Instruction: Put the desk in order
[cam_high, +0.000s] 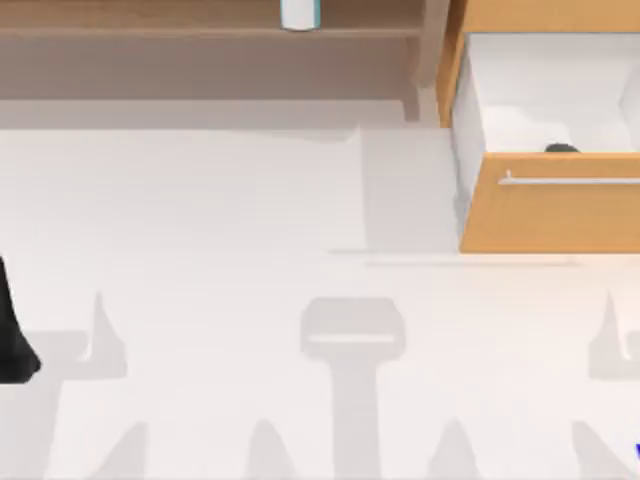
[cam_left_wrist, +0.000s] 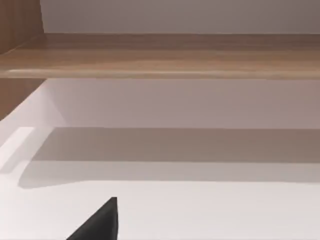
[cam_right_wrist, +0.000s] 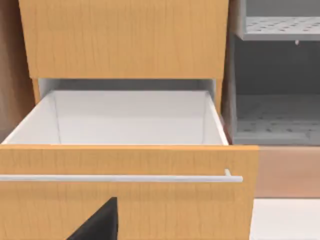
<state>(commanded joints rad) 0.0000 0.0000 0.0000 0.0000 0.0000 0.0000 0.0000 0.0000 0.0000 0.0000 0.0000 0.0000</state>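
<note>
The desk (cam_high: 200, 220) is a broad white tabletop with a light-brown wooden shelf unit (cam_high: 150, 30) along its far edge. At the far right the orange-wood drawer (cam_high: 550, 215) stands pulled open, white inside, with a slim silver bar handle (cam_high: 570, 181) across its front. A small dark thing (cam_high: 561, 149) peeks over the drawer's front wall. My left arm (cam_high: 12, 335) is parked at the table's left edge; a black tip of my left gripper (cam_left_wrist: 102, 222) hangs over bare tabletop facing the shelf (cam_left_wrist: 160, 55). My right gripper (cam_right_wrist: 102, 222) sits just before the drawer front (cam_right_wrist: 150, 160), below the handle (cam_right_wrist: 120, 178).
A white cylinder with a teal band (cam_high: 299, 14) stands on the shelf. A grey perforated rack (cam_right_wrist: 275, 115) stands beside the drawer in the right wrist view. Arm shadows fall on the broad white middle of the tabletop.
</note>
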